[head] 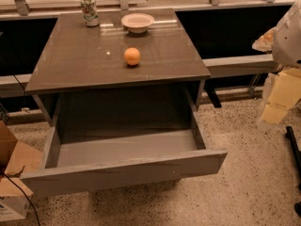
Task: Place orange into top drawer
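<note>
The orange (132, 56) sits on the grey cabinet top (84, 55), near the middle and a little back from the front edge. Below it the top drawer (124, 148) is pulled fully out; its grey interior is empty and its flat front panel (122, 173) faces me. My gripper (278, 100) hangs at the far right edge of the view, below the white arm housing (289, 32). It is off to the side of the cabinet, well away from the orange and the drawer, and it holds nothing that I can see.
A pale shallow bowl (137, 22) and a drink can (89, 11) stand at the back of the cabinet top. Cardboard boxes (11, 173) lie on the speckled floor at the left of the drawer. A black leg (294, 149) stands at the right.
</note>
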